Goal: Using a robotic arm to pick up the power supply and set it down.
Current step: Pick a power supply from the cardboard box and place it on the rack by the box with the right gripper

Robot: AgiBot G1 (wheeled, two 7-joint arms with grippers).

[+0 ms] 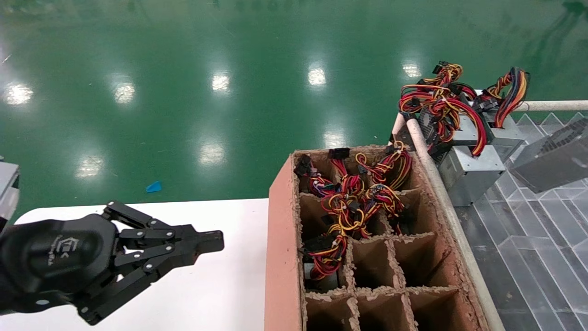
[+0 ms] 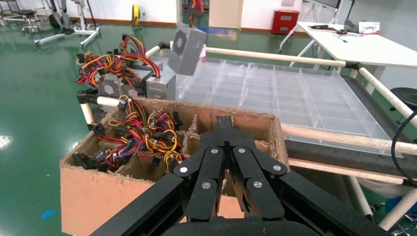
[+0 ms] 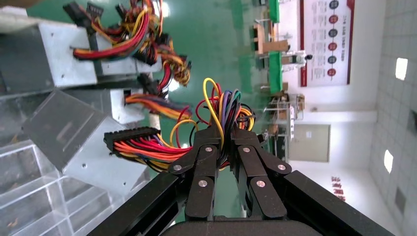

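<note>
The power supply (image 1: 551, 158), a grey metal box with a vented side, hangs tilted in the air above the clear tray at the right; it also shows as the power supply (image 2: 187, 49) and the power supply (image 3: 74, 137). My right gripper (image 3: 225, 130) is shut on its bundle of red, yellow and orange wires (image 3: 216, 105), with a black plug (image 3: 130, 136) trailing beside it. The right gripper itself is outside the head view. My left gripper (image 1: 216, 241) is shut with nothing in it, over the white table (image 1: 220, 285); the left gripper (image 2: 224, 123) points toward the cardboard box.
A cardboard box with dividers (image 1: 280, 230) holds more wired units in its far cells. Other grey supplies (image 1: 468, 172) with tangled wires (image 1: 441, 101) lie at the far end of the clear compartment tray (image 1: 528, 239). A white pipe rail (image 1: 441, 193) runs between box and tray.
</note>
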